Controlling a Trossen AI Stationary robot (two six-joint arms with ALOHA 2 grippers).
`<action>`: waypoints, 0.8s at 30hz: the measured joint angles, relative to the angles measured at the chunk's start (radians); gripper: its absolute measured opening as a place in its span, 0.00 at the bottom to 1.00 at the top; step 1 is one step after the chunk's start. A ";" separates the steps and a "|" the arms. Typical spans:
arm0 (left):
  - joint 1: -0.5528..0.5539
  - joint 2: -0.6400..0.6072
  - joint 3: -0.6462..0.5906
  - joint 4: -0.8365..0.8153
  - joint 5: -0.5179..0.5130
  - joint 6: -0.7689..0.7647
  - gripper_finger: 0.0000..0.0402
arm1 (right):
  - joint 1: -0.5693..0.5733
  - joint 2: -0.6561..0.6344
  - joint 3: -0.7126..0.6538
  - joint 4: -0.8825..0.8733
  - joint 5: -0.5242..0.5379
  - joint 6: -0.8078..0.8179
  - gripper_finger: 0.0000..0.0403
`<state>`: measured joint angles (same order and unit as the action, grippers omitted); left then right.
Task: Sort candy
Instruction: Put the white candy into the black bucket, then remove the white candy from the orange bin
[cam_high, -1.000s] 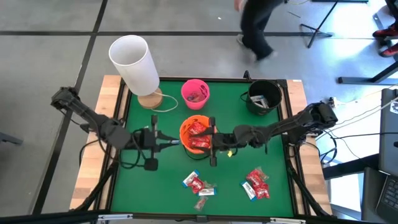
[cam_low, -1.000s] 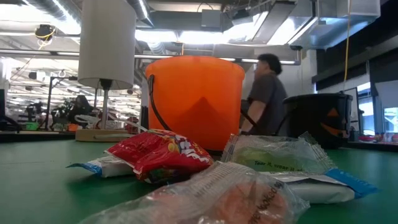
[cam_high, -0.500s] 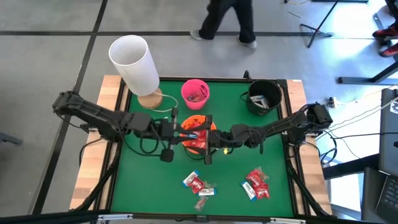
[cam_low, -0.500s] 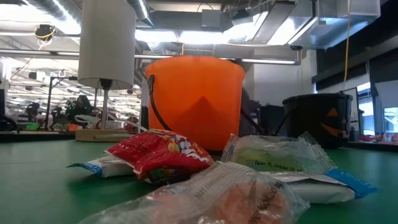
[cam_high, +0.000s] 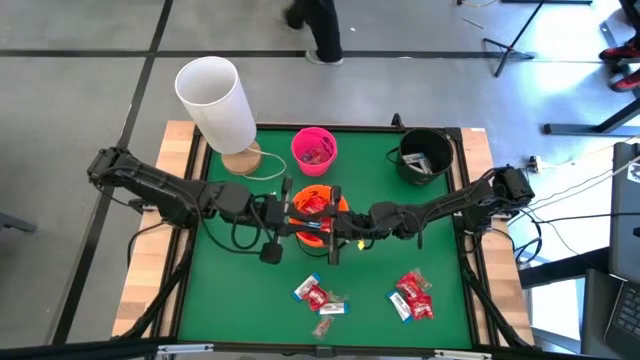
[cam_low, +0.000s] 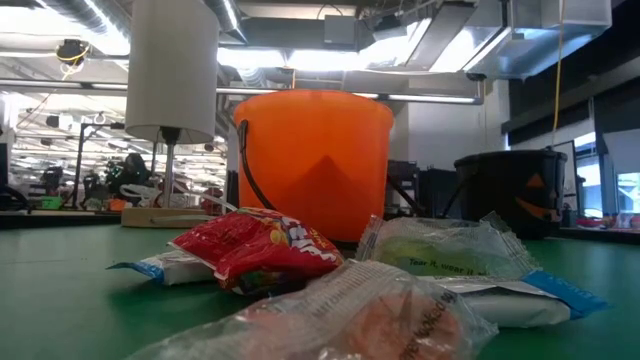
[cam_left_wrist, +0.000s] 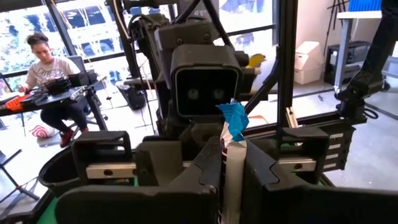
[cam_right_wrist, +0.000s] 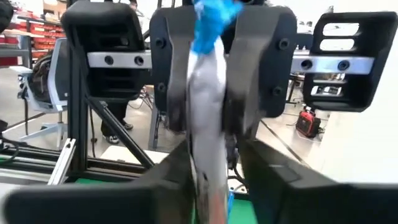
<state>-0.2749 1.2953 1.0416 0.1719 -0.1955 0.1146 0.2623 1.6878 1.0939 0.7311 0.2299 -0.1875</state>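
Note:
Above the orange bucket (cam_high: 341, 204) my two grippers meet nose to nose. My left gripper (cam_high: 297, 214) comes from the table's left and is shut on a silvery candy wrapper (cam_left_wrist: 231, 158) with a blue end (cam_left_wrist: 234, 118). My right gripper (cam_high: 326, 223) comes from the right, its fingers closing on the same wrapper (cam_right_wrist: 208, 118). The bucket holds red candy. More candy lies on the green table in two small heaps (cam_high: 318, 297) (cam_high: 412, 296), seen close up in the low view (cam_low: 255, 250). My left gripper pinches the flat silvery wrapper between its two fingers (cam_left_wrist: 208, 171), close below its blue end (cam_right_wrist: 211, 25). The fingers lie level, coming from the table's left. The wrapper stands on edge, clear of the bucket. My right gripper has the same wrapper between its two fingers (cam_right_wrist: 177, 177), on the silvery part (cam_right_wrist: 208, 162) away from the blue end. The fingers lie about level, coming from the table's right, facing the left gripper's fingers. The wrapper is lifted clear.
A pink bucket (cam_high: 313, 150) and a black bucket (cam_high: 423, 156) stand along the far edge. A tall white cylinder (cam_high: 214, 100) on a wooden base stands at the far left corner. Bare green table lies at the near left. A person walks beyond the far edge.
My left gripper has travelled toward the table's right edge, from beside the orange bucket to above it, up against my right gripper, and has then kept still. The person behind the table has walked toward the left.

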 joint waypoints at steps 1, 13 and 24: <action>0.000 0.000 0.000 0.000 0.000 0.000 0.03 | 0.000 0.000 0.000 0.000 -0.005 0.000 0.22; -0.001 -0.004 0.000 -0.006 -0.027 0.051 0.19 | 0.000 0.000 0.000 -0.009 -0.011 -0.001 0.12; -0.104 -0.213 0.001 -0.138 -0.283 0.124 0.39 | -0.001 -0.084 -0.001 -0.118 0.088 -0.015 0.03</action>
<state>-0.3793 1.0827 1.0428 0.0335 -0.4785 0.2390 0.2615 1.6034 1.0927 0.6135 0.3182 -0.2023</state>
